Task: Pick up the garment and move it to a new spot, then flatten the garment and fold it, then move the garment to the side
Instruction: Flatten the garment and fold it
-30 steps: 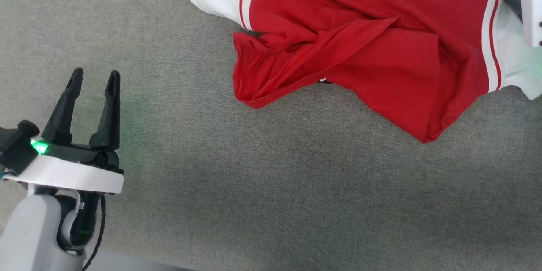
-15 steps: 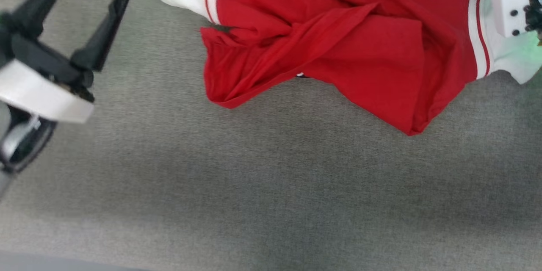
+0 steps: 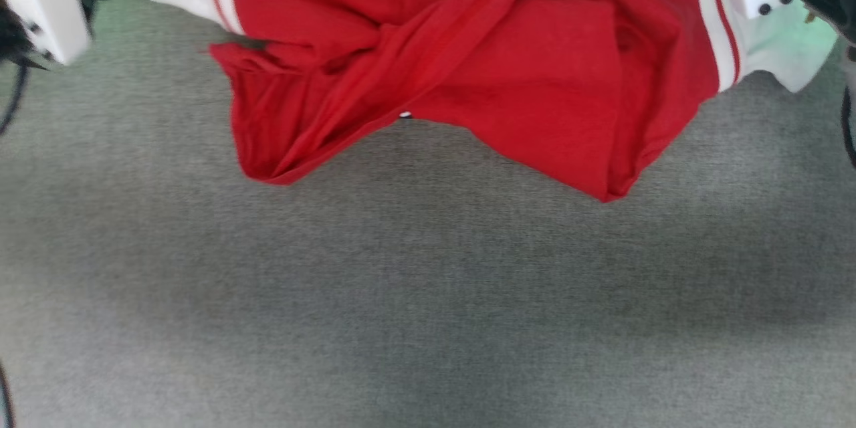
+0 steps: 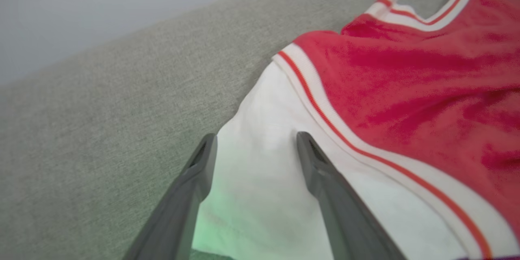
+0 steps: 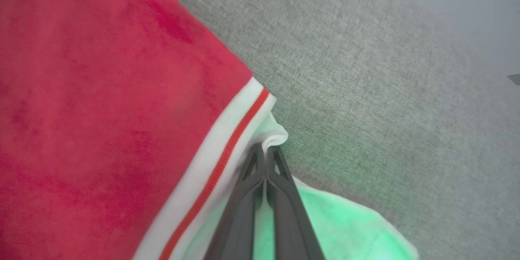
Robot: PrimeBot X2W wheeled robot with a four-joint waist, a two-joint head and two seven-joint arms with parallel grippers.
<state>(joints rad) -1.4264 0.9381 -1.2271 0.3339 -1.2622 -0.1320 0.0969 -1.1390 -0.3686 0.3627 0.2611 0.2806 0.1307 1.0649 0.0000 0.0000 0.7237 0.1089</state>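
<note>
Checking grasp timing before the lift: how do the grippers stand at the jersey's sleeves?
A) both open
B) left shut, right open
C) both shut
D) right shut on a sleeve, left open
D: the right gripper pinches a white sleeve of the garment; the left gripper stands open.

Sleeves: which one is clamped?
The right sleeve: the right pincer is shut on its edge; the left pincer stands open over the left sleeve.

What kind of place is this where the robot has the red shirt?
Probably an indoor clothes-folding test spot: a wide grey fabric-covered surface, a plain pale wall behind it, and the garment laid out.
</note>
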